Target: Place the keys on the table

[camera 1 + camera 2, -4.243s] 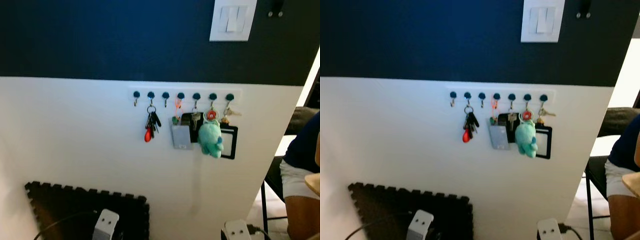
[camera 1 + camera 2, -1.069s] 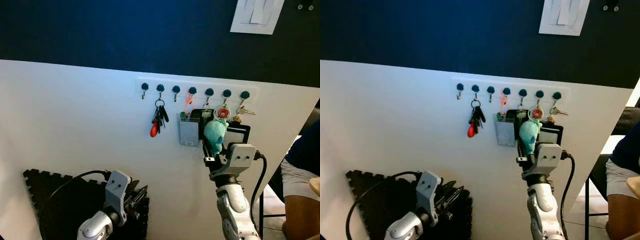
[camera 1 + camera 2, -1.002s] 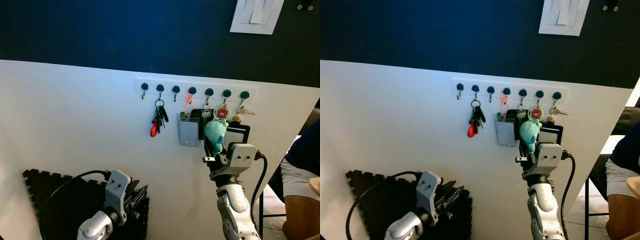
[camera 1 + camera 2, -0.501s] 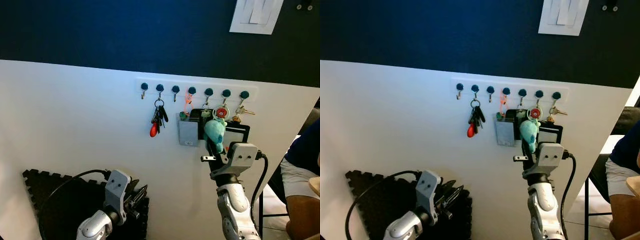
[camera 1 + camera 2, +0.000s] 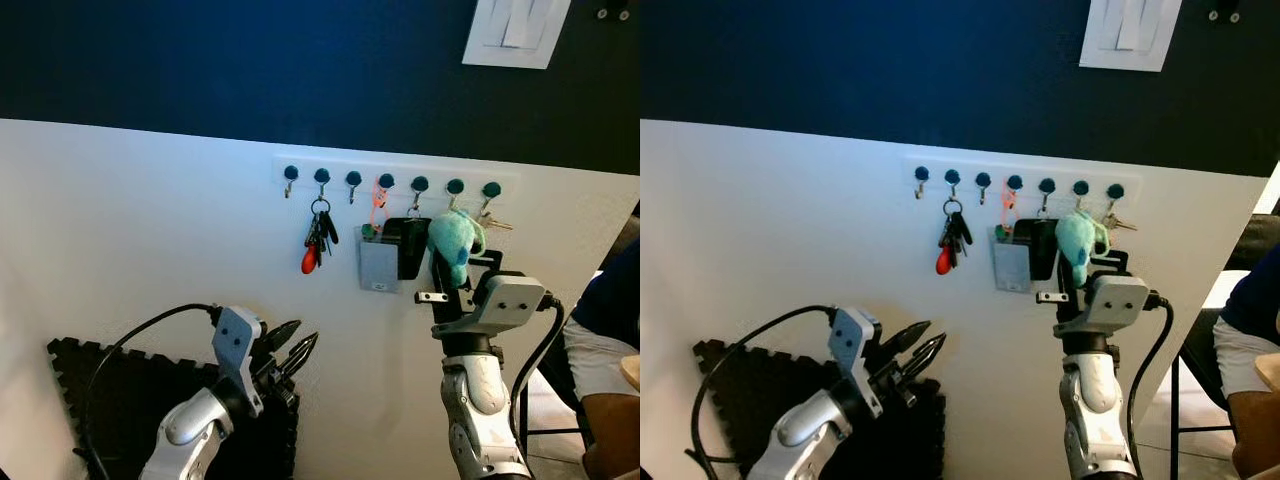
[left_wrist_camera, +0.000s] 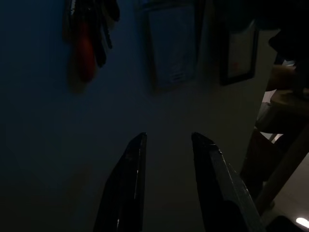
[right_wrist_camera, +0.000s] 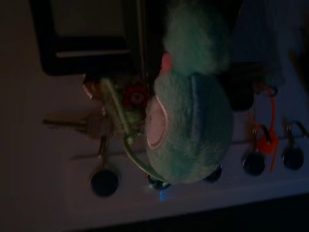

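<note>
A white rail of dark hooks (image 5: pixel 400 180) runs along the white wall. A bunch of keys with a red fob (image 5: pixel 314 245) hangs from the second hook. The teal plush keychain (image 5: pixel 452 240) sits tilted up against the wall near its hook, with my right gripper (image 5: pixel 448 278) just under it and shut on it. Close up, the plush (image 7: pixel 188 130) hangs with a red tag (image 7: pixel 135 96) and loose keys (image 7: pixel 91 125) beside it. My left gripper (image 5: pixel 292 350) is raised low on the left, open and holding nothing; its fingers (image 6: pixel 130 174) point at the wall below the red fob.
A grey card (image 5: pixel 378 268) and a black frame (image 5: pixel 490 265) hang behind the plush. A light switch (image 5: pixel 515 30) is high on the dark wall. A black foam mat (image 5: pixel 110 400) leans at the lower left. A seated person (image 5: pixel 610 330) is at the right edge.
My right gripper has risen and moved right, carrying the teal plush up toward the hooks. My left arm has lifted, bringing its open gripper higher and closer to the wall.
</note>
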You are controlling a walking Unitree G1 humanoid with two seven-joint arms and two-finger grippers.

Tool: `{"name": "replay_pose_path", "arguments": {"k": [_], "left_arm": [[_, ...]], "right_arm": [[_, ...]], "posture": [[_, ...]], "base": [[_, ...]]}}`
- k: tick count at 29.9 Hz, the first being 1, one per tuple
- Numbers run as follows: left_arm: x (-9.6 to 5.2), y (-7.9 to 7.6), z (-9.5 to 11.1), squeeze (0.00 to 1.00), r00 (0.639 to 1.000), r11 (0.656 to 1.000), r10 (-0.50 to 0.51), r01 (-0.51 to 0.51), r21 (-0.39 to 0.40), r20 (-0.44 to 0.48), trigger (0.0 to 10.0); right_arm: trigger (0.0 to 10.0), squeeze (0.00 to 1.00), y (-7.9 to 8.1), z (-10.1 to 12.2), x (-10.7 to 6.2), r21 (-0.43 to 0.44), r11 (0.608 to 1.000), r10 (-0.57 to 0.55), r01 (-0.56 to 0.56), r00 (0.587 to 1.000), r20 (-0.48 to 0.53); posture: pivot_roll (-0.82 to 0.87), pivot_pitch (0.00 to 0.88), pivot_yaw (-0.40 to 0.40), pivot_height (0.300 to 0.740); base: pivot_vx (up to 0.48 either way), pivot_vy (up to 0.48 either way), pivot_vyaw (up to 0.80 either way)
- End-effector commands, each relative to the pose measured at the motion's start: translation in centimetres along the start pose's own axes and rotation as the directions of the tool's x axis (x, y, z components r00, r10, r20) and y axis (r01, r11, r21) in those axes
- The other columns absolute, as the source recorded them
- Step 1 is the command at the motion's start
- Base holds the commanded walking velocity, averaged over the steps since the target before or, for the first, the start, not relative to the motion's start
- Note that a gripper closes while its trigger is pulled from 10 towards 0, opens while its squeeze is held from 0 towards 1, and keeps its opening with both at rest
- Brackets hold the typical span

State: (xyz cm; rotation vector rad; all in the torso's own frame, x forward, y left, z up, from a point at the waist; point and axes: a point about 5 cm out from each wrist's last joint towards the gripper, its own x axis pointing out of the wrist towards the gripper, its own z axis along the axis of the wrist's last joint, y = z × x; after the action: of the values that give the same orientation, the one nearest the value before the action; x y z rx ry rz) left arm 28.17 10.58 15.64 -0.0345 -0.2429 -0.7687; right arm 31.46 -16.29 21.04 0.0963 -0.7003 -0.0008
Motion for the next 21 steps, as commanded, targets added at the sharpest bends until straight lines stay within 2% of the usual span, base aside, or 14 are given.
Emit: {"name": "replay_pose_path", "arguments": {"k": [1, 8, 17, 21], "left_arm": [[0.4, -0.3, 0.5, 0.00, 1.000, 1.000, -0.025, 0.025, -0.003, 0.015, 10.0], [0.7, -0.4, 1.5, 0.00, 0.998, 0.998, -0.056, 0.057, -0.008, 0.038, 10.0], [1.0, -0.4, 2.0, 0.00, 0.997, 0.997, -0.074, 0.074, 0.002, 0.033, 10.0], [1.0, -0.4, 2.0, 0.00, 0.997, 0.998, -0.070, 0.070, 0.001, 0.035, 10.0]], "right_arm": [[10.0, 0.00, 0.1, 0.8, 0.5, 0.000, 1.000, -0.005, 0.005, 0.999, 0.036], [10.0, 0.00, 0.9, 2.2, 1.6, -0.001, 1.000, 0.023, -0.023, 0.995, 0.094], [10.0, 0.00, 0.9, 3.1, 2.2, -0.024, 1.000, 0.021, -0.018, 0.993, 0.118], [10.0, 0.00, 1.4, 3.4, 2.5, -0.030, 0.997, 0.069, -0.066, 0.989, 0.128]], "posture": [[0.07, 0.035, -0.022, 0.740], [0.07, 0.034, -0.022, 0.740], [0.07, 0.033, -0.026, 0.740], [0.07, 0.032, -0.026, 0.740]], "base": [[0.000, 0.000, 0.00], [0.000, 0.000, 0.00], [0.000, 0.000, 0.00], [0.000, 0.000, 0.00]]}}
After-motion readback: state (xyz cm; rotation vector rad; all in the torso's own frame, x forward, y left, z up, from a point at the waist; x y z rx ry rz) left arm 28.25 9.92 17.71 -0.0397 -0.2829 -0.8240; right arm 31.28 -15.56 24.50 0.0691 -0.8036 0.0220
